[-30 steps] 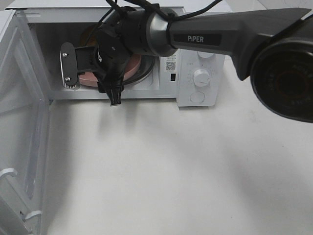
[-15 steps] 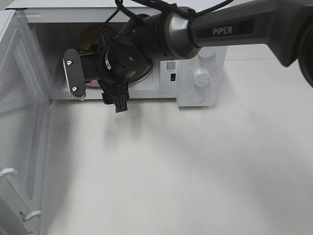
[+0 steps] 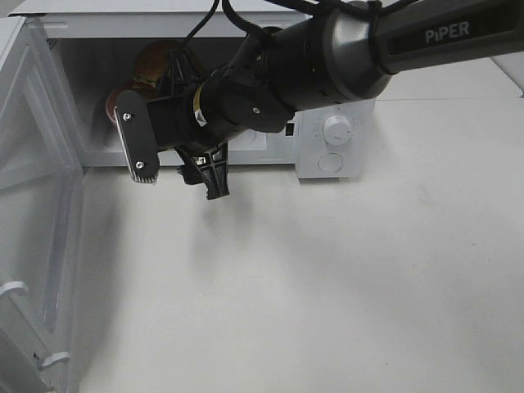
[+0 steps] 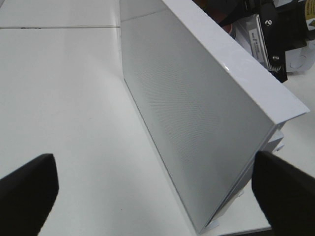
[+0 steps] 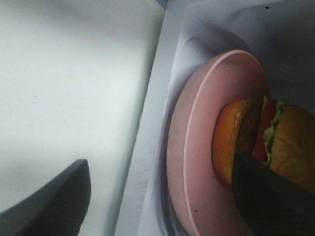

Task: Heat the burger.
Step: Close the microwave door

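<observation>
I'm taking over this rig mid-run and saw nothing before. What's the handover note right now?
Left claw: open, empty, facing the open microwave door.
Right claw: open, empty, at the microwave mouth.
Burger: on the pink plate, inside the microwave.
Done: burger loaded.
To do: shut the door, turn the dial to start heating.

Lettuce-frilled burger (image 5: 248, 130) on pink plate (image 5: 197, 147)

Robot lab: microwave (image 3: 329, 160) on bare white table (image 3: 327, 286)
</observation>
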